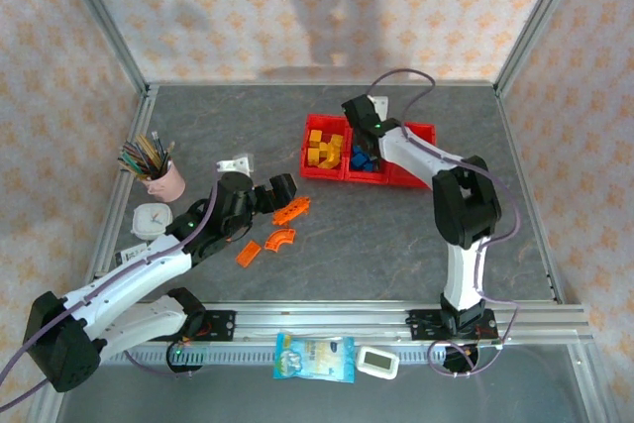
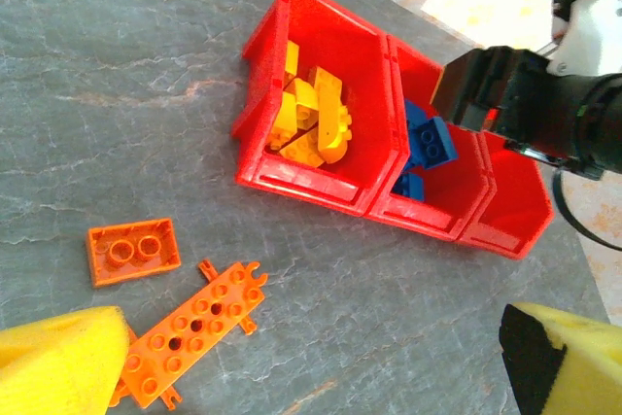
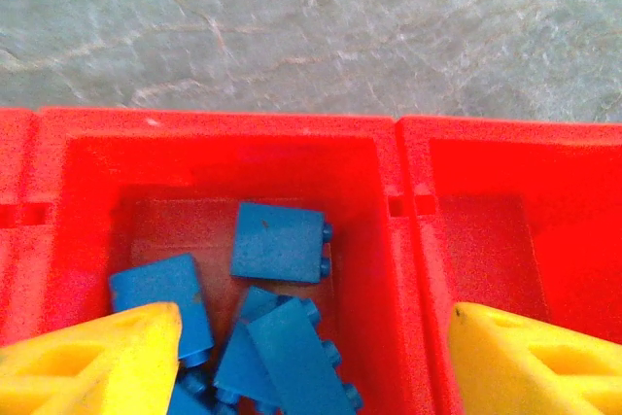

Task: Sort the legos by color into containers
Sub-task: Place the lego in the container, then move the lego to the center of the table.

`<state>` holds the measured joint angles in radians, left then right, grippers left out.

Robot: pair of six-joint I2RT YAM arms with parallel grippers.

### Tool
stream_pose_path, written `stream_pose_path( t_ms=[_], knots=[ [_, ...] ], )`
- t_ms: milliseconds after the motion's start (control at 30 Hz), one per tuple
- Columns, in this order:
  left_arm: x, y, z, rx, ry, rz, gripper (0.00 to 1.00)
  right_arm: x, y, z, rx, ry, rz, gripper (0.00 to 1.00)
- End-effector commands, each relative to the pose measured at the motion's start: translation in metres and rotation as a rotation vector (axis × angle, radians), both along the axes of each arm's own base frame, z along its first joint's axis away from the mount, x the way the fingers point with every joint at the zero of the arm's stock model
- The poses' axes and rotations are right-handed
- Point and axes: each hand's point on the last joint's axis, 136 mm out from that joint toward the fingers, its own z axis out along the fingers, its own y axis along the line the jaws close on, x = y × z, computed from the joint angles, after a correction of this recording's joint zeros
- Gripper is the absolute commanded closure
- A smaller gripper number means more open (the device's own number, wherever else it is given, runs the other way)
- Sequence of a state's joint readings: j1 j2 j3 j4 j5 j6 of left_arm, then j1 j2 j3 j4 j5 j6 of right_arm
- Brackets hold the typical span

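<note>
Three joined red containers (image 1: 319, 171) sit right of centre. The left one holds yellow legos (image 2: 311, 119), the middle one blue legos (image 3: 277, 240), and the right one (image 3: 505, 240) looks bare inside. My right gripper (image 3: 311, 366) hangs open over the middle bin (image 3: 219, 157), its yellow fingers (image 3: 97, 362) apart above the blue bricks and holding nothing. Orange legos lie loose on the table: a brick (image 2: 133, 250), a long plate (image 2: 194, 323), and arches (image 1: 280, 240). My left gripper (image 2: 321, 366) is open just above them, with the plate's end by its left finger (image 2: 58, 366).
A pink cup of pencils (image 1: 158, 170) and a white round object (image 1: 151, 220) stand at the left. A small white camera is mounted behind the left gripper. A blue packet (image 1: 314, 357) and a white device (image 1: 376, 362) rest beyond the front rail (image 1: 327, 319).
</note>
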<state>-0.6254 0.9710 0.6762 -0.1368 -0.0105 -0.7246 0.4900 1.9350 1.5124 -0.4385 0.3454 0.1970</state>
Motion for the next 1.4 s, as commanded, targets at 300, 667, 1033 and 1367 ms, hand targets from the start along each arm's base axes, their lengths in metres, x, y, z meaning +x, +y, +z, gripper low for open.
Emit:
stream_pose_path(
  t_ms=[300,667,1033,1367],
  knots=[
    [-0.003,0.018,0.023,-0.004,-0.061,0.061,0.01,-0.074,0.075,0.029,0.254,0.026,0.264,0.24],
    [-0.023,0.047,0.01,0.015,-0.033,0.145,0.01,-0.14,0.155,-0.013,0.497,0.173,0.277,0.2],
    [-0.041,0.075,0.017,0.017,-0.037,0.226,0.01,-0.168,0.207,-0.049,0.595,0.226,0.129,0.18],
    [-0.049,0.082,0.018,0.001,-0.046,0.24,0.01,-0.174,0.232,-0.076,0.55,0.214,0.008,0.19]
  ],
)
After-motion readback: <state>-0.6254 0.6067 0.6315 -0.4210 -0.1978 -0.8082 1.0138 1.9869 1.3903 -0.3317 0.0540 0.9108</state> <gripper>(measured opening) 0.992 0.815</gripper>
